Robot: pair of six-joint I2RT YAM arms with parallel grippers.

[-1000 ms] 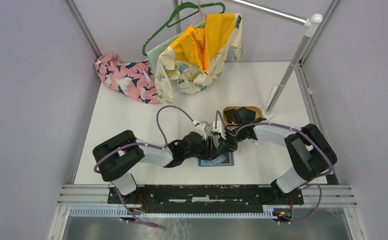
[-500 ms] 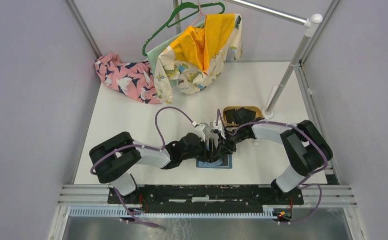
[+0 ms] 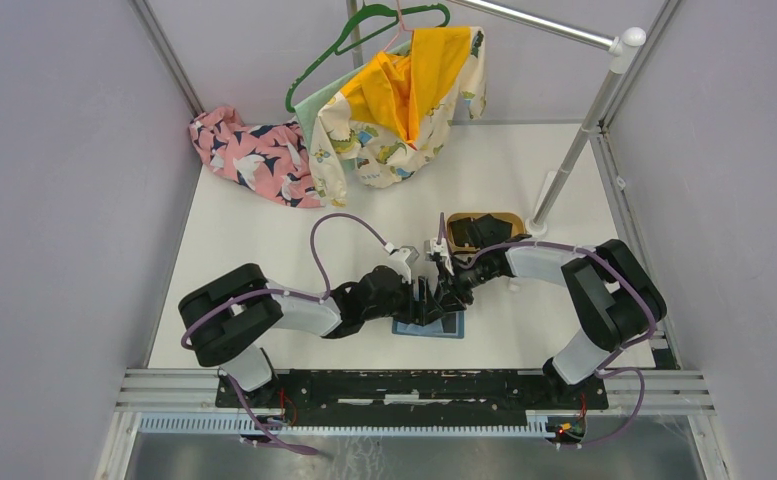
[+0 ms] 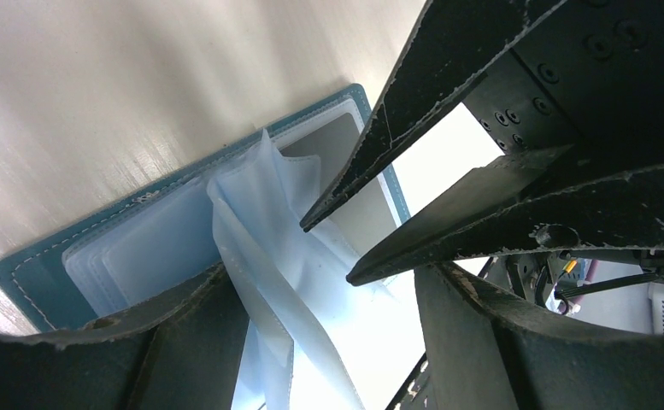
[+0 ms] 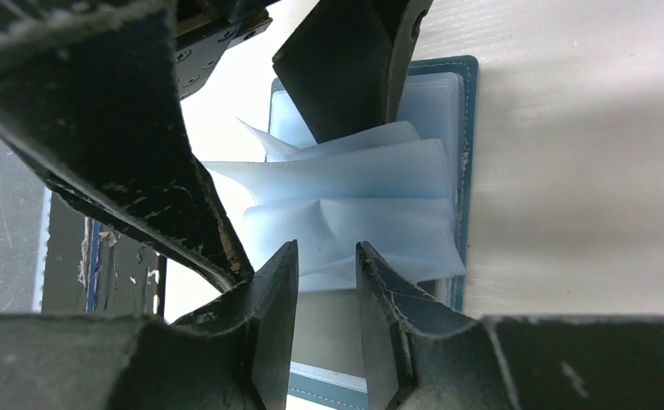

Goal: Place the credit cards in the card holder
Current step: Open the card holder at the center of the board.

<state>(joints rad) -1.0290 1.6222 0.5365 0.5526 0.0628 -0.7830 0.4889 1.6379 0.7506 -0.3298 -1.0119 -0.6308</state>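
Card holder [image 3: 449,328] lies open on the desk [image 3: 264,250], its clear sleeves [image 5: 354,184] fanned up to bare a pocket, I judge.
My left pincer [image 3: 422,300] straddles those sleeves, jaws wide, gripping nothing. My right pincer [image 5: 326,252], opposite it over the holder, has its jaws narrowly parted at the sleeve edges; I cannot tell if one is nipped. Beyond the holder, a wooden tray [image 3: 484,214] holds dark pieces [image 3: 479,232], likely the credit cards.

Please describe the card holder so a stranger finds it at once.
On the white table, look near the front edge, where the left gripper and right gripper meet. The card holder lies open beneath them. Unlike the tan tray behind, it is teal, with pale blue sleeves fanned up.
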